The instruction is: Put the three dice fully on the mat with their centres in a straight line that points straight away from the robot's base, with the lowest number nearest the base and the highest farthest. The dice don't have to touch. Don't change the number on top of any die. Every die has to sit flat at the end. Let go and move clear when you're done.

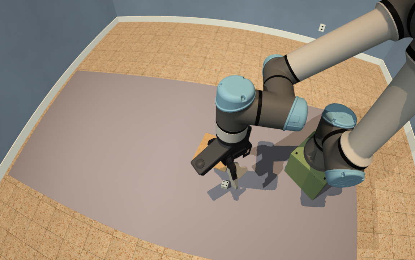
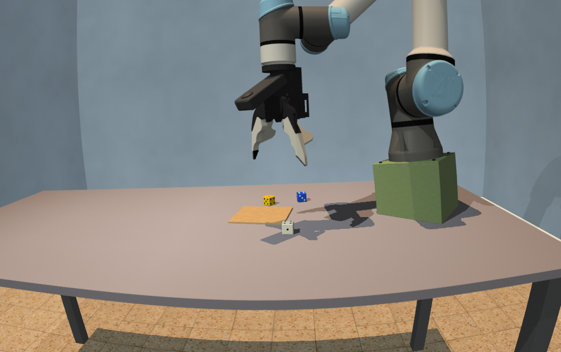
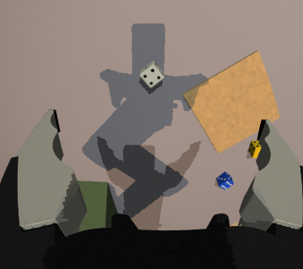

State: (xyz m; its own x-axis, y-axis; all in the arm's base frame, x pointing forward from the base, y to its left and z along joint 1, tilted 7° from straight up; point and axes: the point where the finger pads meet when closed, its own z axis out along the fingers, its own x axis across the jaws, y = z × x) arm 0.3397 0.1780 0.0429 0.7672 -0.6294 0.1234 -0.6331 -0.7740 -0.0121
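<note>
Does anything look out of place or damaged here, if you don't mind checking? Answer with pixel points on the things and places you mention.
Nothing looks damaged or tipped. The white die (image 1: 225,184) (image 2: 287,227) (image 3: 151,76), yellow die (image 2: 269,200) (image 3: 255,149) and blue die (image 2: 301,196) (image 3: 225,181) simply sit off the mat (image 1: 204,143) (image 2: 260,214) (image 3: 236,101), awaiting placement.
</note>
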